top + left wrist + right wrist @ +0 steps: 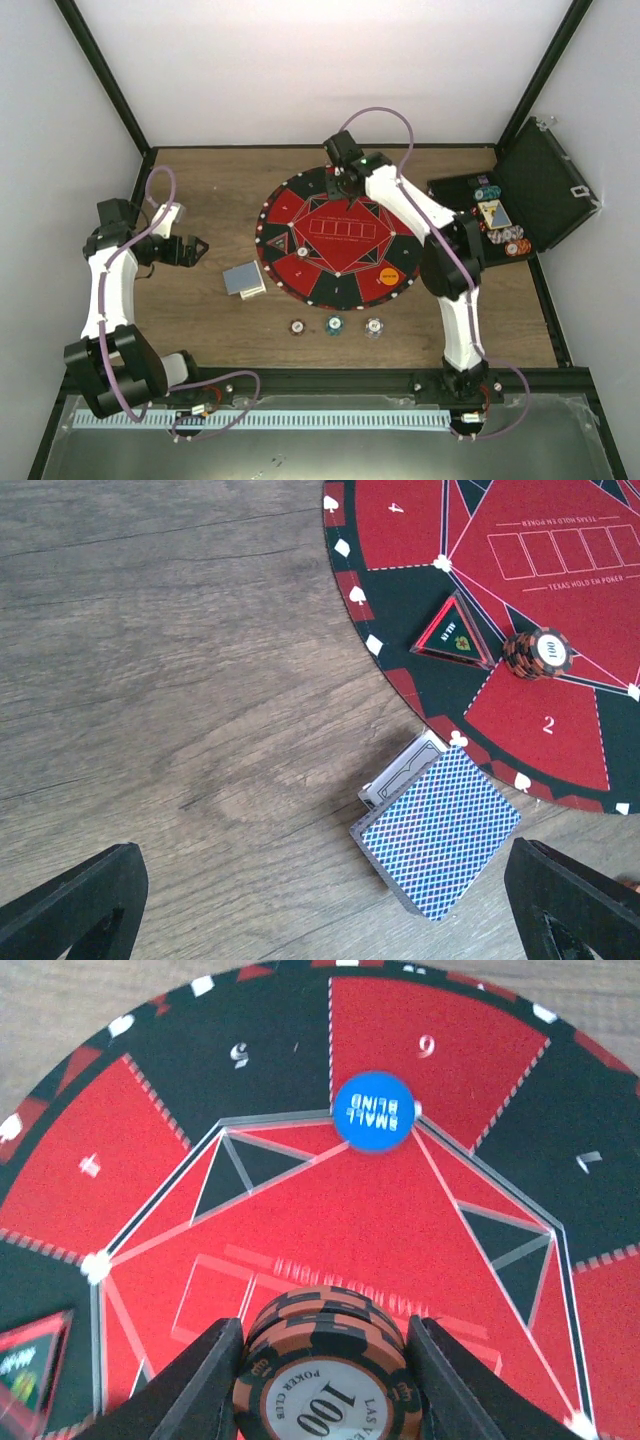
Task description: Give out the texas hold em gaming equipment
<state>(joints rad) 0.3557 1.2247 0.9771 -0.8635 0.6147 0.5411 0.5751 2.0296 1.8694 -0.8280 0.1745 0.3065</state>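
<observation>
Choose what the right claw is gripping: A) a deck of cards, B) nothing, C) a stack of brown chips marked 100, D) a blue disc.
C: in the right wrist view the right claw closes on the stack of brown chips, while the blue disc lies free on the mat and the deck of cards sits beside the mat.

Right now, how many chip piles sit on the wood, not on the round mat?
3, in a row by the mat's near edge: brown chips left, teal chips middle, white chips right. Others may be hidden.
</observation>
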